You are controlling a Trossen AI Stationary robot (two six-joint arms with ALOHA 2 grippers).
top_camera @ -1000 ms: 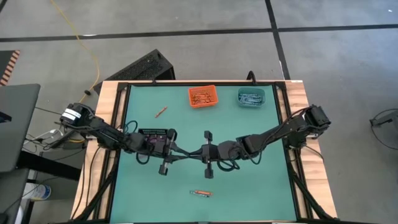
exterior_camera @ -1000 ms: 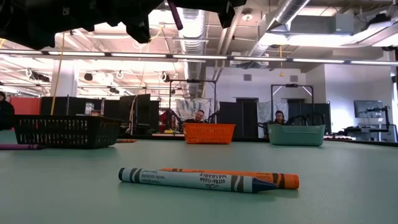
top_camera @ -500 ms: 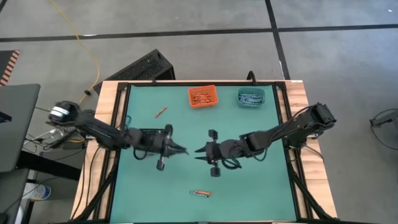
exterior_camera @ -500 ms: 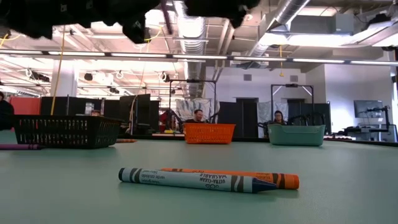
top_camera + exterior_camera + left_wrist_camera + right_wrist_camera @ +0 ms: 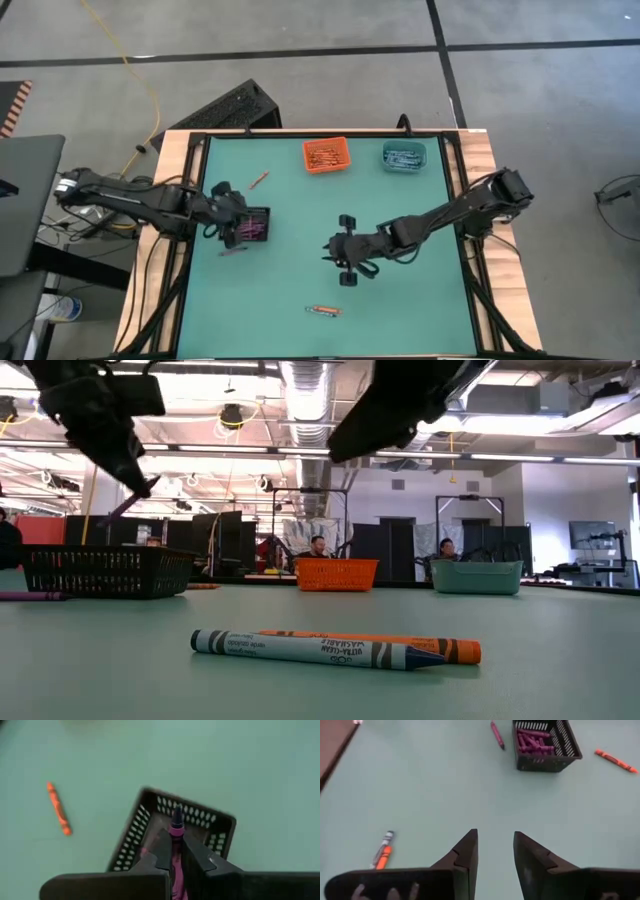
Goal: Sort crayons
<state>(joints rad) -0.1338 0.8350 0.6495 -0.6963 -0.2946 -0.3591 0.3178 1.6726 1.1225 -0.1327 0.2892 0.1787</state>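
Currently the left claw (image 5: 173, 851) is hovering over the black bin (image 5: 150, 822) at the left side of the green surface (image 5: 300, 200), fingers pressed onto a purple crayon (image 5: 176, 827) whose blunt end is pointing down toward the bin's inside. More purple crayons (image 5: 534, 741) are lying in that bin, and another purple one (image 5: 496, 734) is sitting on the surface just beside it.

Right claw (image 5: 495, 850) is hanging above the middle of the surface with its fingers spread, gripping nothing.

Loose crayons still out: an orange one (image 5: 258, 180) is lying between the black bin and the orange bin (image 5: 326, 155); an orange crayon (image 5: 400, 643) and a blue crayon (image 5: 310, 650) are lying side by side, touching, near the front edge. The orange bin and the teal bin (image 5: 403, 156) are sitting next to each other at the far edge, each holding crayons of matching colour.

In the low view, two people are showing in the room behind the bins.
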